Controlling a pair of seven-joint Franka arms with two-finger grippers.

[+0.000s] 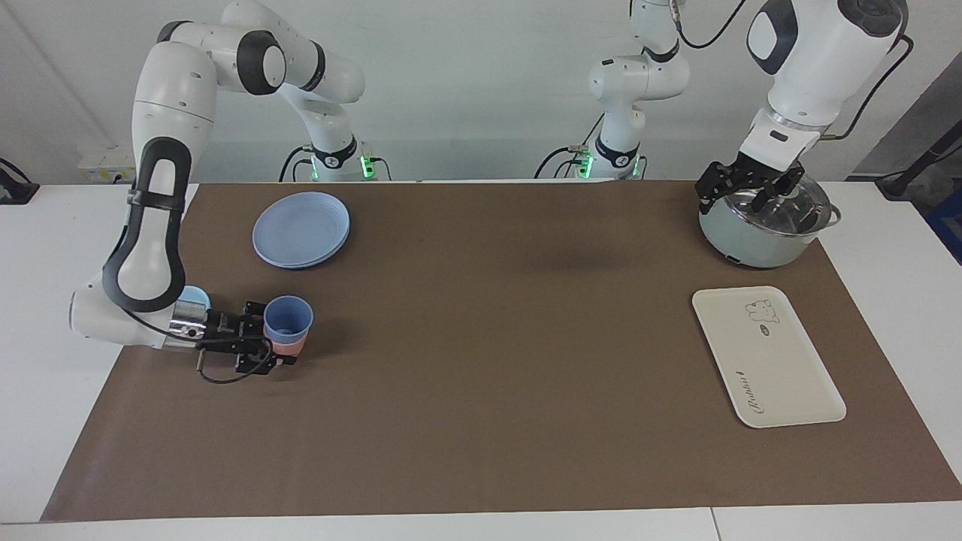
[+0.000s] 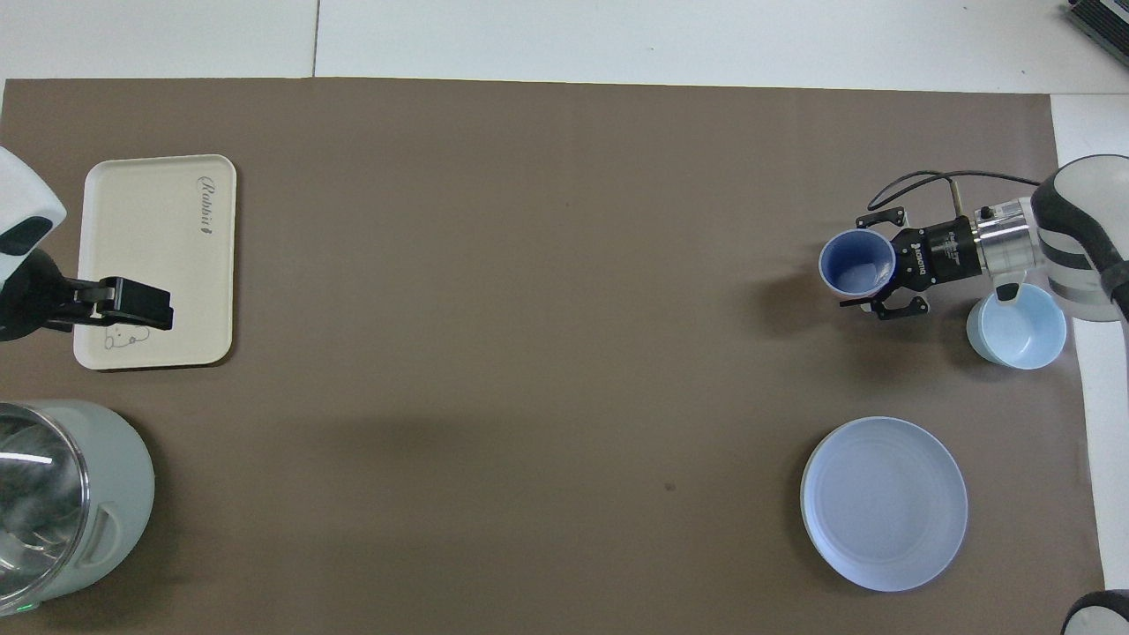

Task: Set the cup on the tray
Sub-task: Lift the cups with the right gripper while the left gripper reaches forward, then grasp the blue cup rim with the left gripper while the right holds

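Observation:
The periwinkle-blue cup stands at the right arm's end of the table, nested in a salmon-pink tumbler that shows below it. From overhead the cup hides the pink one. My right gripper lies low and level, its fingers on either side of the cup and closing on it; it also shows in the overhead view. The cream tray lies flat at the left arm's end and is bare. My left gripper hangs open high over the table and waits; from overhead it overlaps the tray's edge.
A light-blue bowl sits right beside the right wrist. A round blue plate lies nearer to the robots than the cup. A pale green pot with a glass lid stands nearer to the robots than the tray.

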